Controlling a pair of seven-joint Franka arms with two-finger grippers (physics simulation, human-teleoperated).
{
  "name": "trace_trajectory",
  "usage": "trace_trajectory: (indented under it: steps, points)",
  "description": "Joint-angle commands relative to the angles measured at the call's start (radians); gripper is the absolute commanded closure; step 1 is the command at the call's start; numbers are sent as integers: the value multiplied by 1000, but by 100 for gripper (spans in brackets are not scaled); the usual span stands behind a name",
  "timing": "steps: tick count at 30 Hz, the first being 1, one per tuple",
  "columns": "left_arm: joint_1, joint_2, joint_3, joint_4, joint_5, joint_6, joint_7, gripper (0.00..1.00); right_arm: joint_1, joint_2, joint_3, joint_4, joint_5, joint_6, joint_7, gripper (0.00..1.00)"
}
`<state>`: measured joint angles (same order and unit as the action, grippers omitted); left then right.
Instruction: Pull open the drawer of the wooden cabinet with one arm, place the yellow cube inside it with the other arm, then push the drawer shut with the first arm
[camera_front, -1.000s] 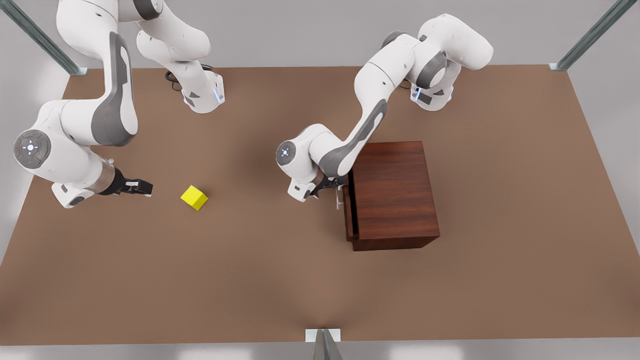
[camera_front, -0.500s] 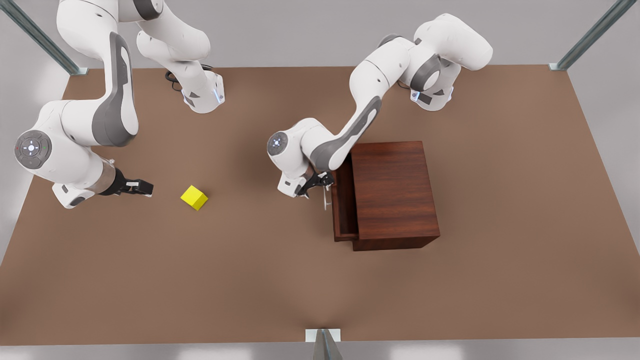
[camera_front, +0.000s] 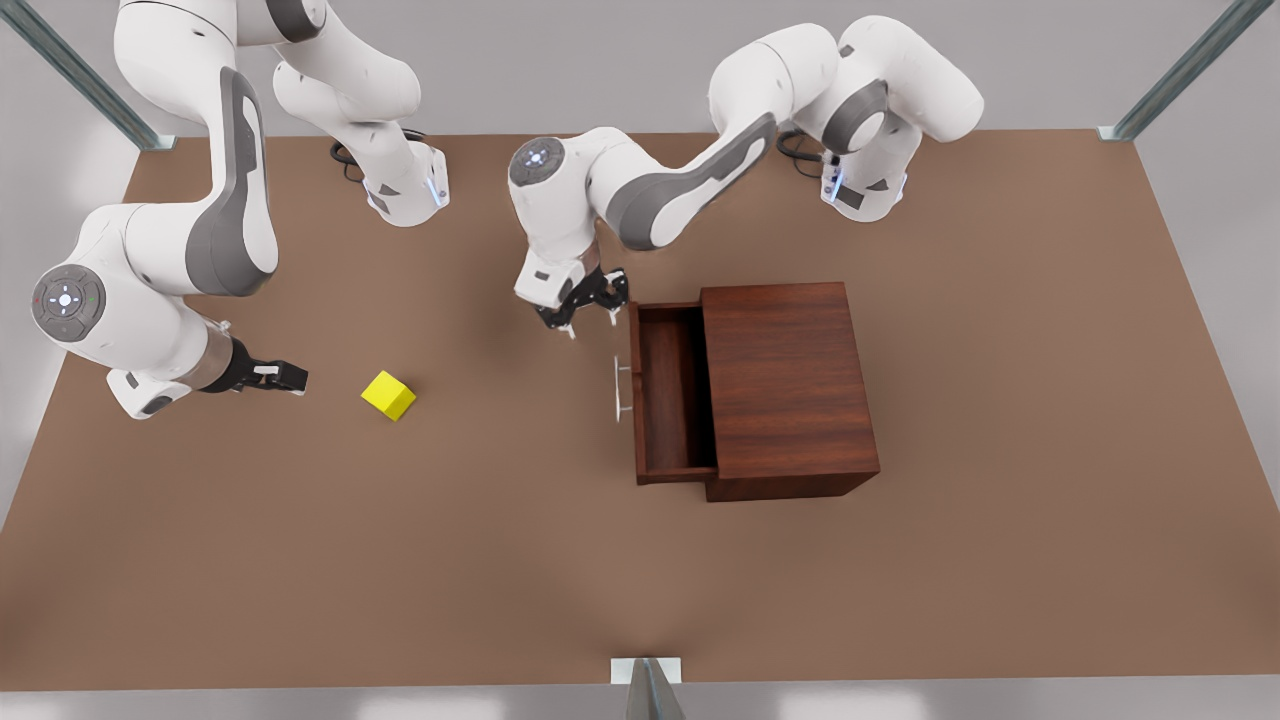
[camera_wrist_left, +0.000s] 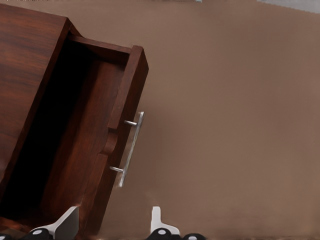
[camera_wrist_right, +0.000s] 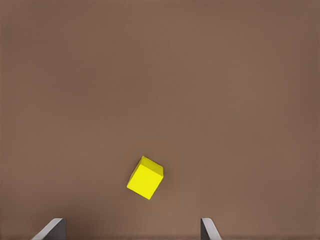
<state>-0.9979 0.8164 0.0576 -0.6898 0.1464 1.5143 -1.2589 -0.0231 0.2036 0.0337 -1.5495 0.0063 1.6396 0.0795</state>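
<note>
The drawer (camera_front: 668, 392) had slid open; the left claw (camera_front: 585, 298), spread, had let go. The right claw (camera_front: 285, 378), spread, waited near the yellow cube (camera_front: 389, 395).

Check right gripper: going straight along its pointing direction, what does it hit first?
Likely the yellow cube. The open right gripper points at it across bare table; nothing lies between, though height is unclear.

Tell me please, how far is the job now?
Done: the drawer stands pulled out of the wooden cabinet, and the left gripper, open, is off the handle. In hand: the right gripper, open, points at the yellow cube on the table. Left: grasping the cube, placing it, shutting the drawer.
</note>
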Motion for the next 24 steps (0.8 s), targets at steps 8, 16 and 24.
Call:
trace_trajectory:
  steps: [8, 16, 24]
  points:
    - [768, -697, 19, -884, -278, 96, 1245, 0, 97, 11, 25, 9, 34, -3, 387, 0]
    - [795, -723, 120, -933, -269, 96, 1379, 0, 17, -82, 26, -285, 84, 252, 525, 0]
    - [673, -665, 91, -749, -180, 96, 1353, 0, 22, -59, 31, -431, 90, 538, 727, 0]
